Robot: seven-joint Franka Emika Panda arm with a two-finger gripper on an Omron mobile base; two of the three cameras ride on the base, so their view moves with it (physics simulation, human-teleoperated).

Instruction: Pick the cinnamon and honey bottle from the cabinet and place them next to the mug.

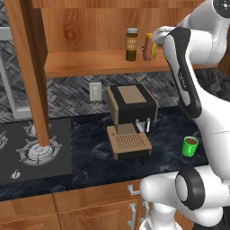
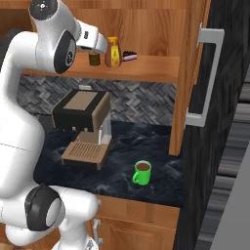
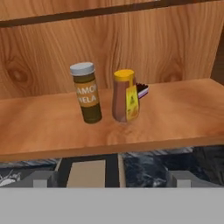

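1. Cinnamon jar (image 3: 86, 92) and honey bottle (image 3: 125, 96) stand upright side by side on the cabinet (image 1: 85, 27) shelf, just apart, set back from the front edge toward the middle. Both untouched.
2. A small slice of chocolate cake (image 3: 142, 90) sits right behind the honey bottle, close to the back wall. Judgement: a reach past the bottle could bump it.
3. Green mug (image 2: 142, 172) sits on the counter (image 2: 146, 141) near the front edge, to the right of the coffee machine (image 1: 130, 119), with bare counter beside it as the likely drop zone.
4. Arm is raised to shelf height, wrist roughly level, end effector (image 2: 100, 43) pointed into the cabinet just short of the two containers.
5. End effector holds nothing. The hand view shows the finger tips (image 3: 43, 178) spread wide at the bottom corners, so I read it as open.
6. Judgement: still the approach step, with neither item picked yet. The containers stand close together, so the grasp needs clean centring on one.
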